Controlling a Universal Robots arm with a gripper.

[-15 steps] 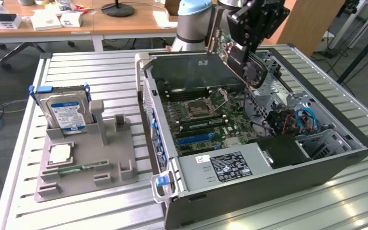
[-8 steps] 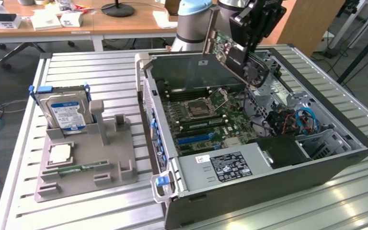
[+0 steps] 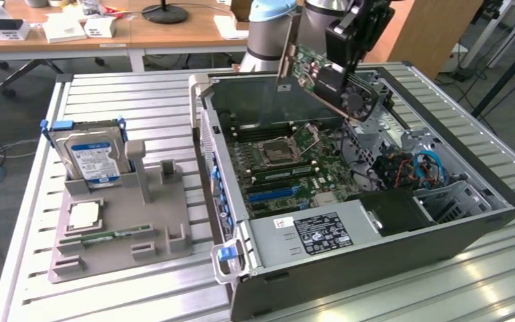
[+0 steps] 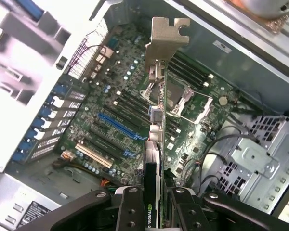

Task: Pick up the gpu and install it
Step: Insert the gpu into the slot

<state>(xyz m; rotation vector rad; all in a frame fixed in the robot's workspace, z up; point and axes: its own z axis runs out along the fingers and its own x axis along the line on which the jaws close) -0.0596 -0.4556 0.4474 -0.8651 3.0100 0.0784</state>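
Gripper (image 4: pixel 155 199) fingers pinching gpu (image 4: pixel 155 144) by one end, metal bracket (image 4: pixel 166 36) pointing away. Card tilted, airborne above motherboard (image 4: pixel 111 94) inside open case (image 3: pixel 374 268), near case's far wall, clear of slots.

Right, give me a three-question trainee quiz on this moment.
1. True or false: the gpu is already seated on the motherboard.
2. What is the gripper shut on?
3. Fill in: the hard drive stands on the exterior view's ___ of the computer case.
Key: 1 false, it hangs above the open case; 2 the gpu; 3 left.
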